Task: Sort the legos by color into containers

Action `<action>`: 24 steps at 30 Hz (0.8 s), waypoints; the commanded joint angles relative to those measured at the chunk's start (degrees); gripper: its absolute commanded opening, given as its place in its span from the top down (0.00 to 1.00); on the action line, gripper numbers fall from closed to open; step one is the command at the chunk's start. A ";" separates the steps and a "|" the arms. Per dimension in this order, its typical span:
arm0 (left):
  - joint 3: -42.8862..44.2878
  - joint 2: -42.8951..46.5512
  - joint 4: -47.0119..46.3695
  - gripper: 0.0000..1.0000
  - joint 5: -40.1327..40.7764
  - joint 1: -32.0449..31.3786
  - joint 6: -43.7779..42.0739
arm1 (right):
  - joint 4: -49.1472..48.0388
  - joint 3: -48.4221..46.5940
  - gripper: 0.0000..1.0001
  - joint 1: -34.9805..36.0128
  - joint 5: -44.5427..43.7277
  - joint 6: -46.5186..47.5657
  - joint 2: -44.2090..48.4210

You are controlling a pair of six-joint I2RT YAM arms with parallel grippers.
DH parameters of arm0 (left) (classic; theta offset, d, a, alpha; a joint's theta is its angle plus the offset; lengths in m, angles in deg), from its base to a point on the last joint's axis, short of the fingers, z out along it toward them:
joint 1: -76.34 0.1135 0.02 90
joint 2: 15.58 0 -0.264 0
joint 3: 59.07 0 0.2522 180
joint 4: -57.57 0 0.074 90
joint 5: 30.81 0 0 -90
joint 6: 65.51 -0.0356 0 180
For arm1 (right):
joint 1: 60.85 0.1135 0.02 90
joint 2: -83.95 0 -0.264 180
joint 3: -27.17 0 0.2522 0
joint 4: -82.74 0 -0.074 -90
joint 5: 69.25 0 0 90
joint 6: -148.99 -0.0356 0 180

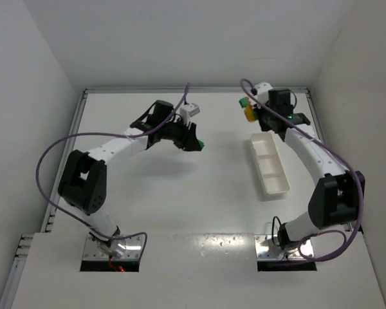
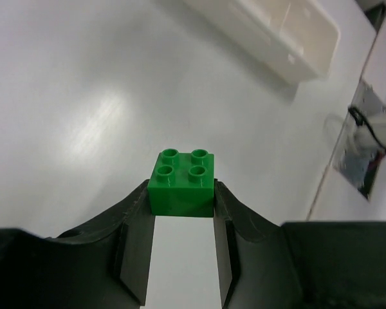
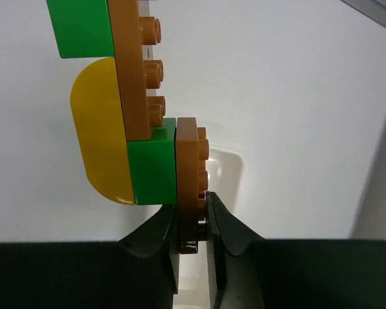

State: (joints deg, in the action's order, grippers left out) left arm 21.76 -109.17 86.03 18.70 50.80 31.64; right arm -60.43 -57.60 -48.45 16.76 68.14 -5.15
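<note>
Closest to me, the two arms rise from their mounts at the near edge of the white table (image 1: 199, 199), purple cables looping off each one. A little further in, on the right half, the long white tray (image 1: 257, 168) lies flat, its length running away from me at a slight slant, with dividers splitting it into small sections. Out past the middle of the table the left gripper (image 1: 194, 143) hangs above the surface, well apart from the tray and off to its left. Its two black fingers are pressed in on a single green brick (image 2: 182, 183), one finger on each side wall, studs up, so the brick sits right at the fingertips with bare table under it. Further back still, the right gripper (image 1: 251, 112) is raised near the tray's far end, just beyond it. It is closed hard on the end of an orange-brown plate (image 3: 190, 193), and that plate belongs to a stuck-together lego cluster (image 3: 128, 129) jutting out past the fingertips: a second orange-brown plate, two green bricks and a rounded yellow piece, all held off the table
</note>
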 commanded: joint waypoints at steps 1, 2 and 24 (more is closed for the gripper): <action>10.75 -6.24 -7.66 1.00 6.65 -5.37 3.99 | 1.19 2.88 1.00 -4.83 -3.04 -4.83 3.93; 13.33 -10.53 -7.67 1.00 7.78 -6.62 4.70 | 1.80 3.41 1.00 -7.63 -3.65 -5.71 4.63; 57.82 -47.74 -13.64 0.95 10.77 -21.22 13.05 | 14.46 13.52 1.00 -28.83 2.40 -13.63 22.30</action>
State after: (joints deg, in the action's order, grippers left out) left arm 75.09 -155.28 75.50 28.64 28.90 42.46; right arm -47.22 -44.33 -75.97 15.82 56.14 16.14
